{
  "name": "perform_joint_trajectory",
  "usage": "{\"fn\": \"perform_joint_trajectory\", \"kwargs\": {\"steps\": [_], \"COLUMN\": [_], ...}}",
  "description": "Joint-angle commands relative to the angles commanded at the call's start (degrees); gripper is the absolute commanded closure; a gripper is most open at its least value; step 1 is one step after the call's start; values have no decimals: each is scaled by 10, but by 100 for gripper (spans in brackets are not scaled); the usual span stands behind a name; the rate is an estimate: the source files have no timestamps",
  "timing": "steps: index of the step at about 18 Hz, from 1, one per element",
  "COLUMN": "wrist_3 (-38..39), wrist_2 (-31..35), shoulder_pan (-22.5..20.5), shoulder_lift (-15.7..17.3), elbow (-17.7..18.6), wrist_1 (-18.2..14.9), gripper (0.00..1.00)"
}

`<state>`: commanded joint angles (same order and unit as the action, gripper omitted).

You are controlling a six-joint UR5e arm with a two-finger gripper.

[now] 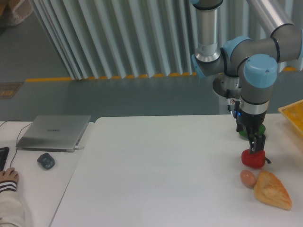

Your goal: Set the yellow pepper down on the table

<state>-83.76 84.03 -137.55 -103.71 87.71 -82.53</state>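
Note:
The yellow pepper does not show in this view. My gripper (256,147) hangs straight down at the right side of the white table (156,179), its dark fingers well above the table, overlapping a red bell pepper (253,160) only in the view. A green bell pepper (245,133) lies right behind the gripper, mostly hidden by it. The fingers are open and hold nothing.
A brown egg-shaped item (247,178) and an orange wedge-shaped item (272,190) lie in front of the red pepper. A yellow tray corner (293,116) shows at the right edge. On the adjoining desk are a grey laptop (54,132), a dark mouse (46,161) and a person's hand (7,177).

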Motion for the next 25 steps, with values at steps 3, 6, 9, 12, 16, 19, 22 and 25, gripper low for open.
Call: {"fn": "perform_joint_trajectory", "kwargs": {"steps": [3, 6, 9, 12, 16, 19, 22, 25], "wrist_3": [-1, -2, 2, 5, 5, 8, 4, -7], "wrist_2": [0, 2, 2, 2, 6, 32, 68, 73], "shoulder_pan": [-1, 0, 1, 2, -3, -12, -18, -39], "shoulder_lift": [0, 0, -1, -3, 0, 4, 3, 1], "elbow": [-2, -2, -1, 3, 22, 17, 10, 10], "wrist_1": [1, 8, 10, 13, 60, 60, 62, 97], "gripper": [0, 0, 0, 0, 0, 0, 0, 0]}}
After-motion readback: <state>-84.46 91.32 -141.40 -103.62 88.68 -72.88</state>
